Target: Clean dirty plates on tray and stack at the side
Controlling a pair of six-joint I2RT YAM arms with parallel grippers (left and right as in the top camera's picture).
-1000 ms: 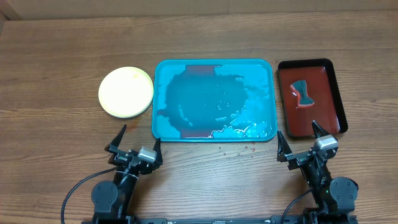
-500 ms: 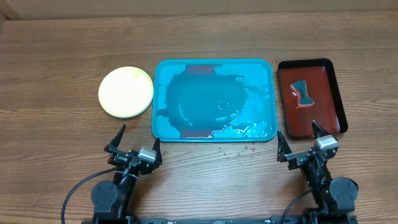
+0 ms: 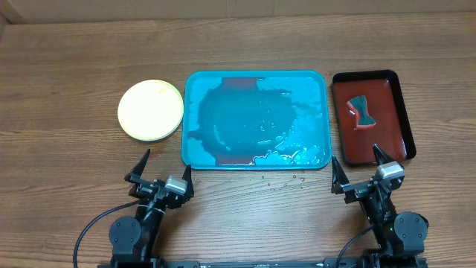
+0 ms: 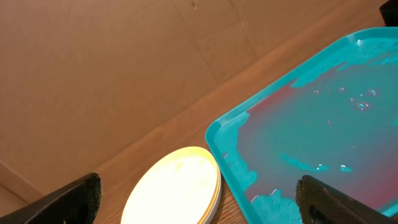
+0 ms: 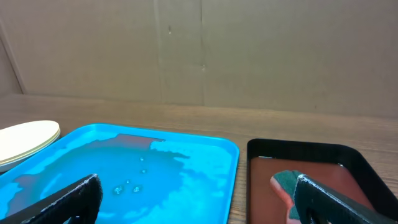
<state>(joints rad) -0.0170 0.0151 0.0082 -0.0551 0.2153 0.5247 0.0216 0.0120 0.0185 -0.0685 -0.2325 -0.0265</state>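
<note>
The pale yellow-green plates (image 3: 151, 109) lie stacked on the table left of the teal tray (image 3: 316, 79); the stack also shows in the left wrist view (image 4: 174, 190) and at the left edge of the right wrist view (image 5: 25, 140). The tray holds no plates, only water, foam and a reddish film (image 4: 348, 93) (image 5: 143, 168). My left gripper (image 3: 160, 175) is open and empty near the table's front edge, in front of the stack and the tray's left corner. My right gripper (image 3: 361, 170) is open and empty in front of the gap between the two trays.
A dark-red tray with a black rim (image 3: 398, 97) stands right of the teal tray and holds a dark green sponge (image 3: 363, 109), also in the right wrist view (image 5: 287, 183). Small red specks (image 3: 286, 181) lie on the wood in front of the teal tray. A cardboard wall is behind.
</note>
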